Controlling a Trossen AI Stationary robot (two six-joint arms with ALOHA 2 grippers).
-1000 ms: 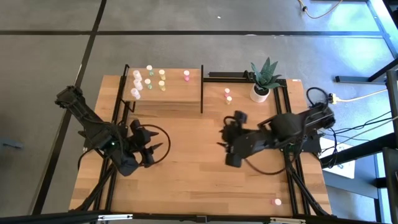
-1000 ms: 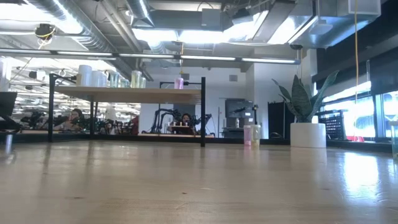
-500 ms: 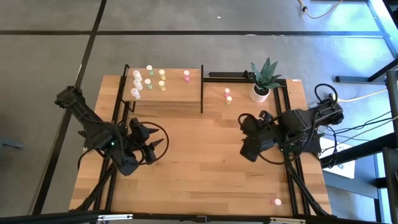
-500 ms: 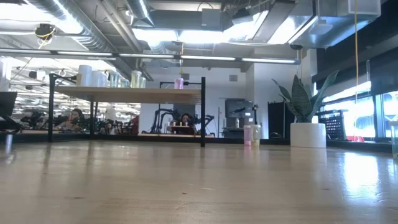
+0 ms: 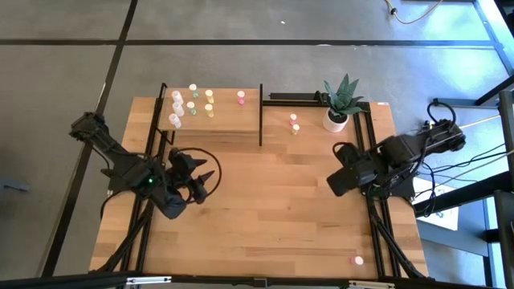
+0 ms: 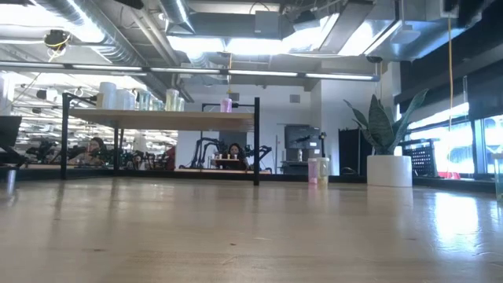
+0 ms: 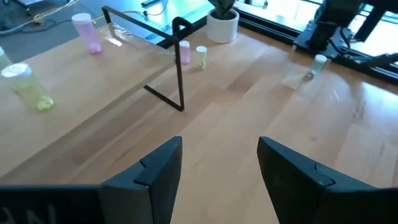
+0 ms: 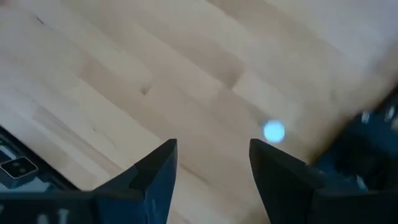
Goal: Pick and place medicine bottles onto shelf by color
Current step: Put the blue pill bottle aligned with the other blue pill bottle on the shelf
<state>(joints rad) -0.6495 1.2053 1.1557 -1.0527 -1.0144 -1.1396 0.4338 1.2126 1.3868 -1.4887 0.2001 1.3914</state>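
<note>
Twelve medicine bottles (image 5: 193,103), one shelf (image 5: 233,120), one potted plant (image 5: 339,104)

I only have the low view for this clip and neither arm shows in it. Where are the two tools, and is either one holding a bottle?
Observer: Neither holds anything. The left tool hangs open over the table's left half, short of the shelf.
Operator: And the right one?
Observer: The right tool is open too, near the table's right edge, pointing down at bare wood.
Operator: I see two bottles beside the plant pot. Any others still off the shelf?
Observer: Yes, a white-topped bottle stands alone near the table's front right corner, out of your view.
</note>
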